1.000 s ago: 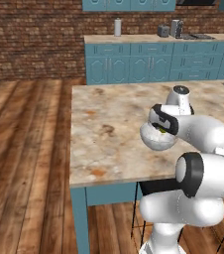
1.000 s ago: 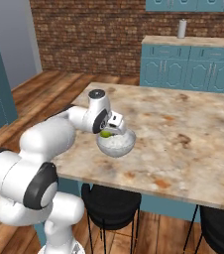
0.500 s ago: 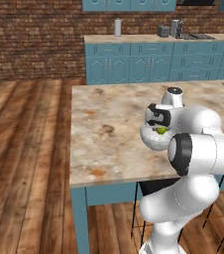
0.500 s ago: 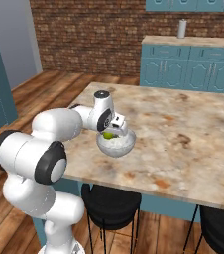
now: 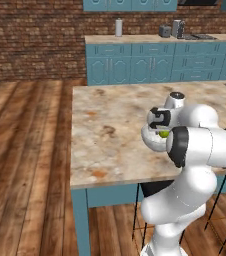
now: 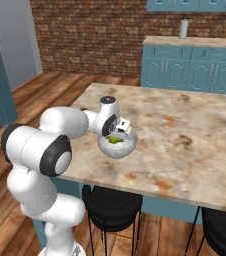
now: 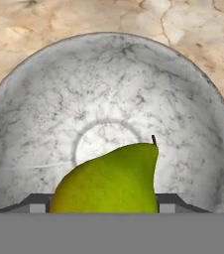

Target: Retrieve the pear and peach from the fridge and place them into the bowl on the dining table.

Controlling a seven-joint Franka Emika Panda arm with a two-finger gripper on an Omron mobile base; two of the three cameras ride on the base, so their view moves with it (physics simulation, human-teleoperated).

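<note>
One pear [image 7: 111, 178], one bowl [image 7: 44, 99], one dining table [image 5: 105, 135], two black stools [image 6: 111, 205].

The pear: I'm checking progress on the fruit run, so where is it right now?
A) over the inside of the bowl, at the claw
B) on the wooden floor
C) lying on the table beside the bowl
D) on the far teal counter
A: in the hand view the pear sits at the claw with the bowl interior all around it; the right base view shows it inside the rim.

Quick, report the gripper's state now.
Gripper: shut on the pear, held over the bowl.
</note>
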